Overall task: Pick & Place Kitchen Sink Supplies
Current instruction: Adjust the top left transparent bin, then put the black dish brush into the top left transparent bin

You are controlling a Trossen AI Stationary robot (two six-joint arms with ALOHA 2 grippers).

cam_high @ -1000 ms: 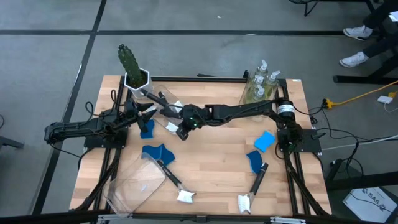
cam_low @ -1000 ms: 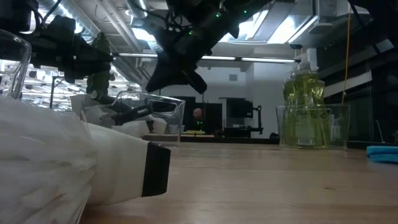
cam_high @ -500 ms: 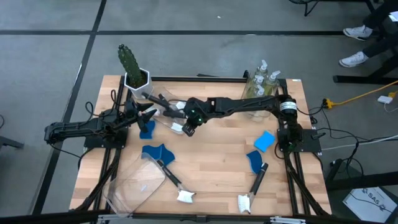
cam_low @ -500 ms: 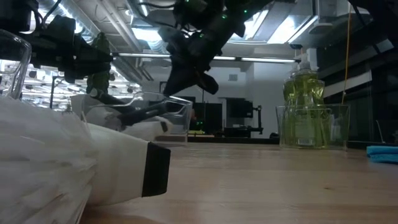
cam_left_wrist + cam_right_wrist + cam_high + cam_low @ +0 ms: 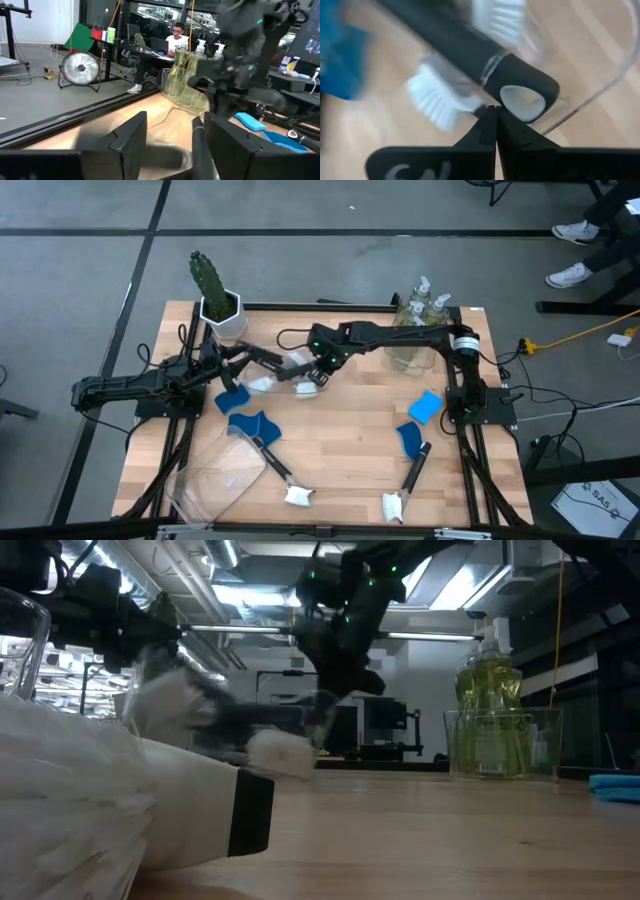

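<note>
— State of the grippers?
— Right gripper (image 5: 322,372) fingers pressed together on the rim of a clear bin (image 5: 285,365) holding dish brushes (image 5: 470,55). Left gripper (image 5: 232,361) fingers half open, empty, beside it.
— Other supplies?
— Soap bottles (image 5: 420,310) stand in the far right bin; sponges (image 5: 425,406) lie on the table (image 5: 340,440).

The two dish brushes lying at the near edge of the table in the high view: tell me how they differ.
The black-handled, white-headed dish brush nearer the left arm has its handle end under a blue sponge beside the tipped clear plastic bin; the black-handled, white-headed dish brush nearer the right arm lies clear of any bin, its handle end against another blue sponge. Their handles slant opposite ways. Both lie flat, untouched.
</note>
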